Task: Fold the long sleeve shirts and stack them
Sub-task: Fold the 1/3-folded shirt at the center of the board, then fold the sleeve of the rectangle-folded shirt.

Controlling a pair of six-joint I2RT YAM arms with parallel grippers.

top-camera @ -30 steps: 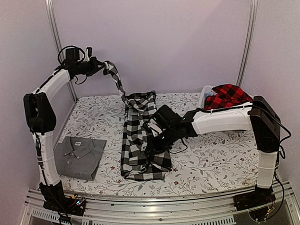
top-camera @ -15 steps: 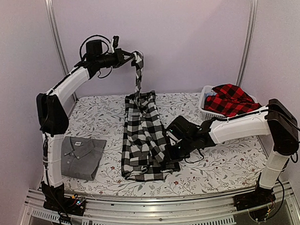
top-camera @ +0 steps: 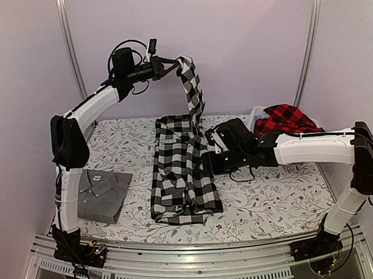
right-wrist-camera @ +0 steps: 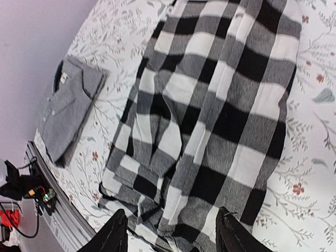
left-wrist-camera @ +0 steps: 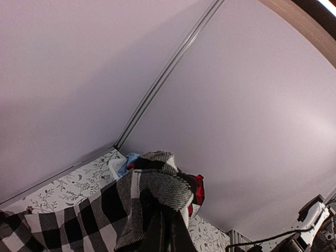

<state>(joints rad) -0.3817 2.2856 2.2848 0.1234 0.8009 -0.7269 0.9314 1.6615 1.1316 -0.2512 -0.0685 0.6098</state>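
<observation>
The black-and-white check shirt (top-camera: 183,176) lies lengthwise in the middle of the table, partly folded. One of its sleeves (top-camera: 194,93) hangs from my left gripper (top-camera: 176,61), which is shut on it high above the table's back. In the left wrist view the cloth (left-wrist-camera: 157,184) bunches over the closed fingers (left-wrist-camera: 165,231). My right gripper (top-camera: 209,163) hovers at the shirt's right edge, open, with nothing between its fingers (right-wrist-camera: 172,211). The grey shirt (top-camera: 101,194) lies folded at the front left. The red-and-black check shirt (top-camera: 284,121) sits in the basket.
A white plastic basket (top-camera: 254,117) stands at the back right corner of the flower-print table (top-camera: 280,197). Metal frame posts (top-camera: 70,52) rise at both back corners. The grey shirt (right-wrist-camera: 68,110) lies near the front rail with its cables (right-wrist-camera: 26,189).
My left arm has swung the held sleeve rightward across the back. The right gripper has opened, let go of the shirt's right edge and risen back a little.
</observation>
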